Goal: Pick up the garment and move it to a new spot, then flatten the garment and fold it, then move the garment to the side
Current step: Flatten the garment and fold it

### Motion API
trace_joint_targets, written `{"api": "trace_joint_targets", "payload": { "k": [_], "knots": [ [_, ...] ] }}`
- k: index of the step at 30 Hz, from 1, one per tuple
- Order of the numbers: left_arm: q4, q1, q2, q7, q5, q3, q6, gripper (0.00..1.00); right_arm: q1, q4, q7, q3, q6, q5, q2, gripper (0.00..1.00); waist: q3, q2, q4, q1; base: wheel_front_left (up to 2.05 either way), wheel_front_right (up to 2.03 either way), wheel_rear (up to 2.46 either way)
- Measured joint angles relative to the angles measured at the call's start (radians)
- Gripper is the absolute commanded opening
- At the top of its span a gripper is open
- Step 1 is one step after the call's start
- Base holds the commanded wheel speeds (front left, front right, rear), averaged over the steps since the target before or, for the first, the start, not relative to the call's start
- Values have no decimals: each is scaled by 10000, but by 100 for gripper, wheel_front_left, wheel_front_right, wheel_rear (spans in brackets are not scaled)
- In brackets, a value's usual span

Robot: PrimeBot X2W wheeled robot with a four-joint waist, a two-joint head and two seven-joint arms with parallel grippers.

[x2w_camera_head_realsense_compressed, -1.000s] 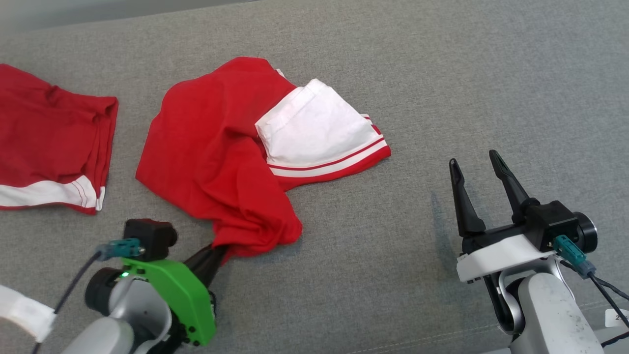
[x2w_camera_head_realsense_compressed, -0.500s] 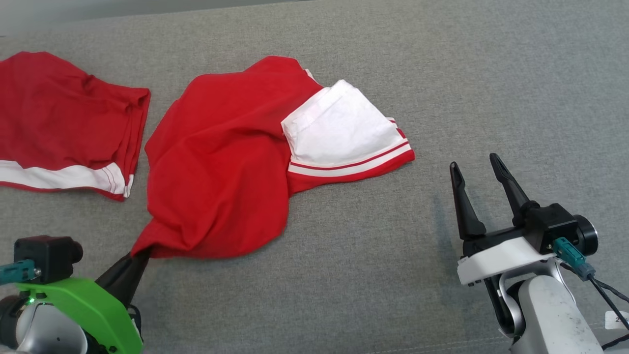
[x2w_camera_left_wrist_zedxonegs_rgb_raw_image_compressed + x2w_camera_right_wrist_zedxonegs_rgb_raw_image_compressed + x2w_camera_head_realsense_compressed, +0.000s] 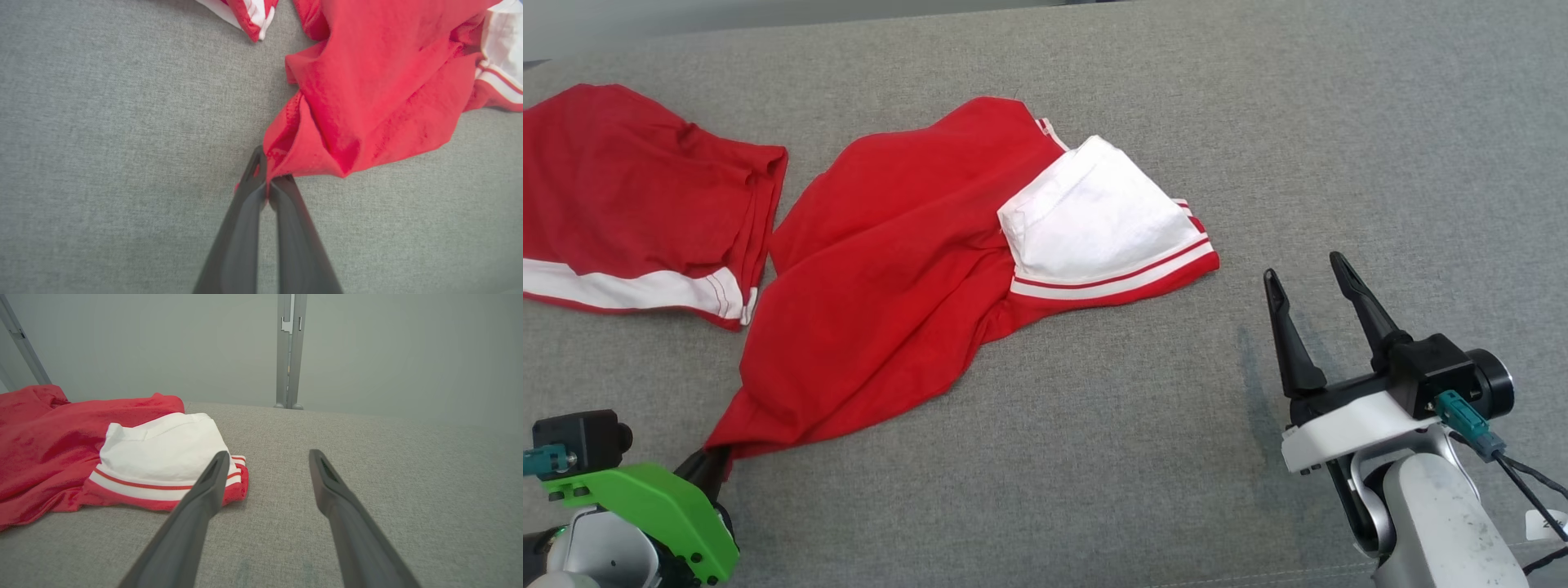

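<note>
Pinching a bunched corner of the garment (image 3: 367, 81), the left fingers (image 3: 241, 228) are pressing together on the red cloth at the near left of the tabletop (image 3: 1094, 457). The fabric is fanning out taut from that 1 point, which looks like a pull meant to spread it flat. The right fingers (image 3: 1290, 343) are standing wide apart at the near right, holding nothing, probably waiting to take the opposite hem. The garment is lying across the middle of the tabletop, a thin, soft red knit with a smooth white panel (image 3: 1094, 216) trimmed in red and white stripes. Farther left, another red garment (image 3: 629, 196) is lying apart, loosely folded. The tabletop covering is showing as a grey, coarse weave.
</note>
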Motion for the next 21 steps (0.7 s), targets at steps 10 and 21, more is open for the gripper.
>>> {"api": "trace_joint_targets", "payload": {
  "k": [10,21],
  "knots": [
    [-56,-77,520,-458,1068,245,966,100,18,15,0,10,0,-4,-19,100,-29,0,-266,0,0,0,0],
    [-1716,372,1154,-755,1542,821,2010,100,114,-46,0,-23,0,52,84,100,-21,0,-778,0,0,0,0]
  ]
}}
